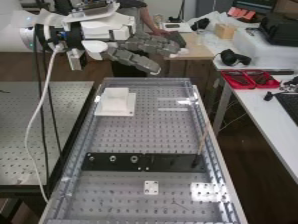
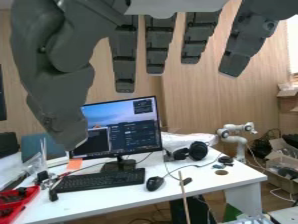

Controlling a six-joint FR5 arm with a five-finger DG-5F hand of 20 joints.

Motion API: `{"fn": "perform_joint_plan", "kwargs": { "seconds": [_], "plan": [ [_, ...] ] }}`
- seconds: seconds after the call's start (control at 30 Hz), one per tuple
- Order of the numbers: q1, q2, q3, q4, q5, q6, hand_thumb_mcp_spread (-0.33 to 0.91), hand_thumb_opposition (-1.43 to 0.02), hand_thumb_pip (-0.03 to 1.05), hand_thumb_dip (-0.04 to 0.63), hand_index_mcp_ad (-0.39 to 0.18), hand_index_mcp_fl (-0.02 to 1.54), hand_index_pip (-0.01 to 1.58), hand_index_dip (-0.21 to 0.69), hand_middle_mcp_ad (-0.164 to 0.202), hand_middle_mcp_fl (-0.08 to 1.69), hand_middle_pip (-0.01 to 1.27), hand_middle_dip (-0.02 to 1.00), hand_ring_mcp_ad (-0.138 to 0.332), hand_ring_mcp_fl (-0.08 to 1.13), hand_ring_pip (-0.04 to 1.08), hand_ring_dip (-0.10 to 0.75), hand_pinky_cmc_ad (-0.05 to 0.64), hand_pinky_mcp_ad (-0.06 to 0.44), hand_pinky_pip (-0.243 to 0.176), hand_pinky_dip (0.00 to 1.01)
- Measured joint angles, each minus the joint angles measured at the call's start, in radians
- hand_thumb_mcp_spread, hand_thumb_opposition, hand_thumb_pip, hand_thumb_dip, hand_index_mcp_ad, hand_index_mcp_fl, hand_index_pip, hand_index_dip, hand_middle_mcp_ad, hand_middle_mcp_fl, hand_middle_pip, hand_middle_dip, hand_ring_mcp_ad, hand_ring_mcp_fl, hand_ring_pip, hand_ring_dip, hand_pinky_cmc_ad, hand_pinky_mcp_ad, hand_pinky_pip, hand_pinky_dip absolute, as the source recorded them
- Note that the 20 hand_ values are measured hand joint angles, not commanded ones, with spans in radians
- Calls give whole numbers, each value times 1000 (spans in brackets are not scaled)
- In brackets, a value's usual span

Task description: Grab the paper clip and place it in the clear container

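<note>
The hand [image 1: 143, 52] is held above the far end of the perforated bench, with its dark grey fingers straight and nothing between them. In the wrist view the hand [image 2: 157, 45] hangs with spread, straight fingers and its thumb apart from them. A clear, see-through shape with bright edges [image 1: 173, 109] lies on the bench's far right part; it may be the clear container. Near the bench's close end is a thin, small thing [image 1: 178, 203], possibly the paper clip, though I cannot tell for certain. The hand is high above and far from it.
A white stepped block [image 1: 116, 102] stands at the bench's far left. A black bar [image 1: 146, 162] crosses the bench, with a thin upright stick [image 1: 201, 142] at its right end. A small white plate [image 1: 151, 187] lies nearer. Right of the bench stands a desk with red trays [image 1: 250, 80].
</note>
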Motion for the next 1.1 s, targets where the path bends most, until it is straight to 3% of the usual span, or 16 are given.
{"fn": "perform_joint_plan", "kwargs": {
  "seconds": [1.1],
  "plan": [
    [-8, 31, -25, 18, 19, -17, 391, -759, 466, 246, -105, 454, 82, 267, 12, 122, 126, 171, 113, 10, 110, 79, 379, 291, -44, 227]
  ]
}}
